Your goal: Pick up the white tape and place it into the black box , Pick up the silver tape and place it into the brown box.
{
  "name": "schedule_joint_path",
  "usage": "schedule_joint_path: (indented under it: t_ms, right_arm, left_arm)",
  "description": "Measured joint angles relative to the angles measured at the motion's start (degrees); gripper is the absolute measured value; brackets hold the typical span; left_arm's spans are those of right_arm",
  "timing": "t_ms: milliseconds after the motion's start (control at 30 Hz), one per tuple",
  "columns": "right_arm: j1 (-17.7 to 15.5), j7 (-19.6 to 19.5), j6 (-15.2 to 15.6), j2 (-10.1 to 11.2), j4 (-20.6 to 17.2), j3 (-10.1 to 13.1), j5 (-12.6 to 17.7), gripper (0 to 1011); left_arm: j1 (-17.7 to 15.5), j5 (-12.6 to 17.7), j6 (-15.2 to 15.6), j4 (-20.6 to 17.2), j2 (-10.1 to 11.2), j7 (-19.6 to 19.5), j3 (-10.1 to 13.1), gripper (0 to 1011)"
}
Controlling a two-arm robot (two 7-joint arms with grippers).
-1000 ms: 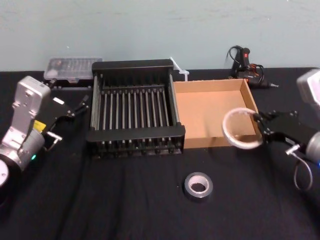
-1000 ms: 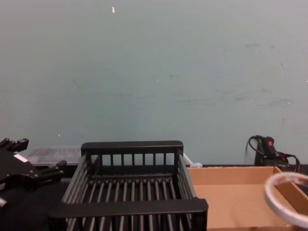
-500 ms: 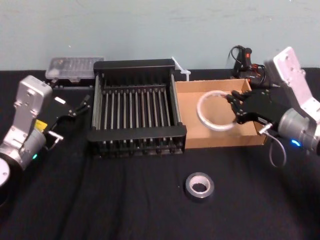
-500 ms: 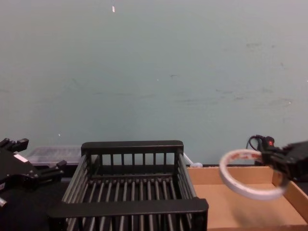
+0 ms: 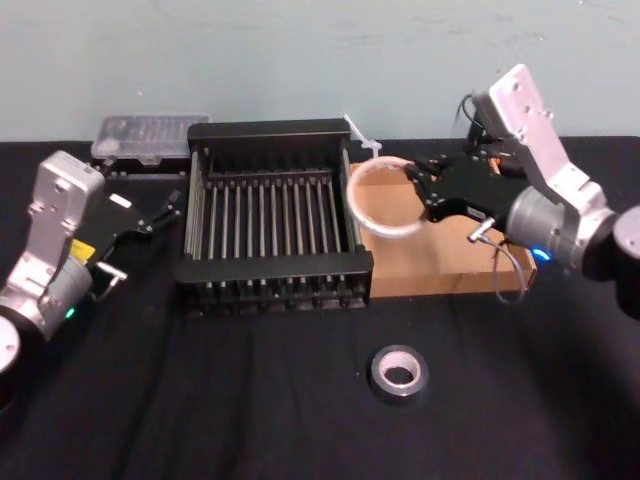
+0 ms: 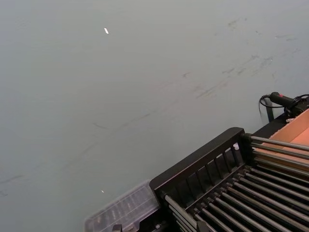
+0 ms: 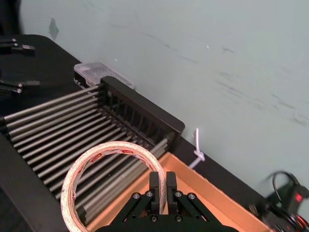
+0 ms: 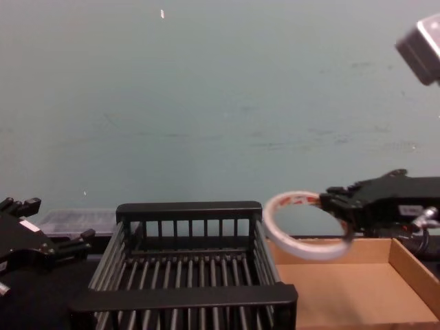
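While the right arm is up over the boxes, I see the right gripper (image 5: 414, 184) clamped on the white tape (image 5: 388, 229), fingers pinched across the band on the ring's right side; the right wrist view shows the two fingers (image 7: 155, 186) closed together on the band (image 7: 118, 147). The ring is off the table, tilted, hanging over the left end of the brown box (image 5: 440, 281) right at the right-hand wall of the black box (image 5: 270, 268). From the chest view the ring (image 8: 306, 251) sits above rim height, just right of the black box's (image 8: 185, 297) back right corner and over the brown box's (image 8: 344, 289) back left corner, with the right gripper (image 8: 338, 206) reaching in from the right. It touches neither box that I can see. The black box stands mid-table (image 5: 250, 410) toward the back edge, with the brown box butted against its right side. The silver tape (image 5: 376, 370) lies flat on the table toward the front edge, in front of the seam between the two boxes, well apart from both and from either gripper. The left gripper (image 5: 160, 212) is parked off the black box's left side near the table's left edge, fingers spread, holding nothing. A clear plastic case (image 5: 150, 135) sits at the back edge behind the black box's left corner, and a black corded tool (image 5: 485, 115) is at the back edge behind the brown box.
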Motion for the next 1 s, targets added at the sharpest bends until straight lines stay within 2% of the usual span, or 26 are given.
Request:
schedule_joint_path:
  t_ms: [500,1000]
  right_arm:
    - [5.07,1.7,-1.0,-3.6,4.79,-3.69,-1.23,90]
    - [8.38,2.47,-1.35,-6.62,8.58,-5.82,-1.12,90]
  left_arm:
    - [0.0,0.0,0.0,0.0,0.0,0.0,0.0,1001]
    - [0.0,0.0,0.0,0.0,0.0,0.0,0.0,1002]
